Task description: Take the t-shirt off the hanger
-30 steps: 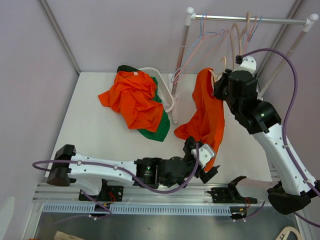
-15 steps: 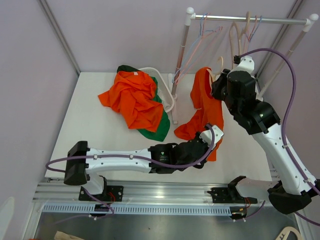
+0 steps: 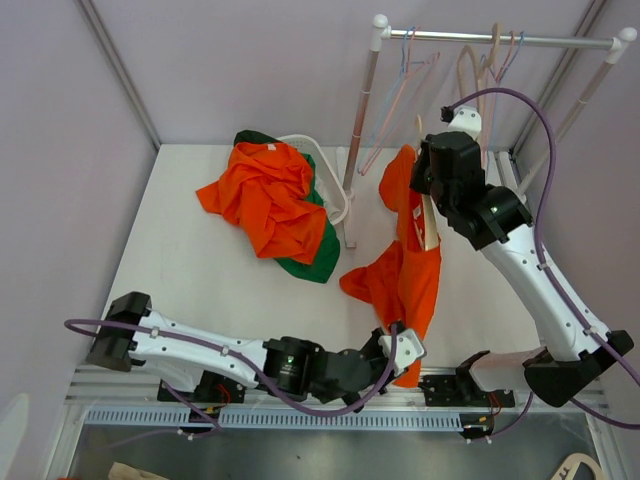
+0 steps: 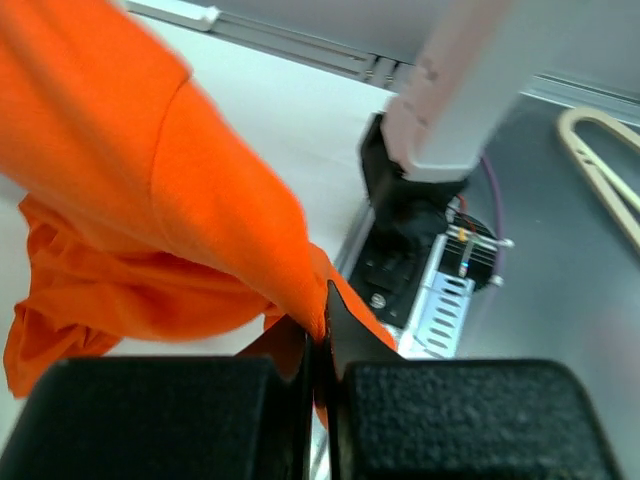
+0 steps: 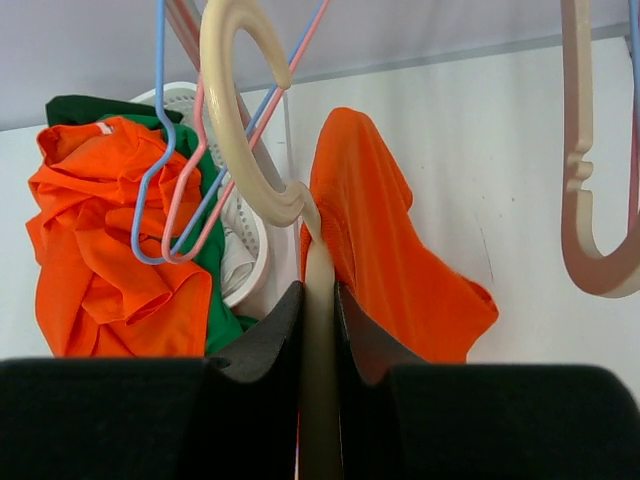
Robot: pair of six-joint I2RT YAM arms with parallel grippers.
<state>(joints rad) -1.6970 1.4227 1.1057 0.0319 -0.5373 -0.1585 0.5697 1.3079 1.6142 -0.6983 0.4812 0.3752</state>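
The orange t-shirt [image 3: 415,275] hangs stretched between my two grippers, from the back of the table to its near edge. My right gripper [image 3: 428,190] is shut on the neck of the cream hanger [image 5: 235,110], which holds the shirt's top [image 5: 380,240] beside the rack post. The hanger's arm [image 3: 429,225] shows partly through the cloth. My left gripper [image 3: 405,352] is well above the table at the near edge. In the left wrist view its jaws [image 4: 320,330] are pinched on a fold of the orange fabric [image 4: 200,220].
A heap of orange and green clothes [image 3: 270,205] lies at the back left over a white basket [image 3: 325,165]. The clothes rack [image 3: 500,38] carries several empty hangers at the back right. Its post [image 3: 358,130] stands mid-table. A loose cream hanger [image 4: 600,170] lies beyond the front rail.
The left gripper closed on the shirt's lower edge and drew it toward the near edge. The right gripper held the hanger nearly still, so the shirt is now stretched long.
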